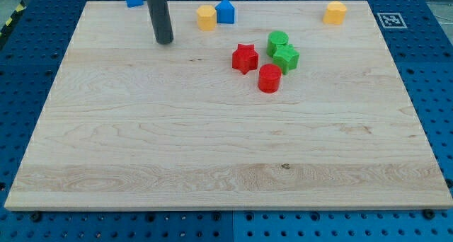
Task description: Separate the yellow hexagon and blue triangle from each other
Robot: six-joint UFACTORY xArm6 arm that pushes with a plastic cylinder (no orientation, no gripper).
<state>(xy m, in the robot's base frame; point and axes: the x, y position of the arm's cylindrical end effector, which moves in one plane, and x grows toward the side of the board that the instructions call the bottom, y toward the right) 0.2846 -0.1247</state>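
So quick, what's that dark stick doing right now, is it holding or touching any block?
My tip: no gripper, holds nothing, touches no block. It sits to the view's left of the yellow hexagon and blue triangle, which stand side by side.

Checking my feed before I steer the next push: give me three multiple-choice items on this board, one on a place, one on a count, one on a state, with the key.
1. Where is my tip?
A. to the view's left of the yellow hexagon
B. between the green blocks
C. at the view's bottom edge

2. How many red blocks lie on the board?
A. one
B. two
C. four

3. The yellow hexagon and the blue triangle are:
A. side by side
B. at opposite corners
C. stacked

Key: 1 A, the rod ends left of the pair. 2 B, a red star and a red cylinder. 3 A, they sit together near the view's top.
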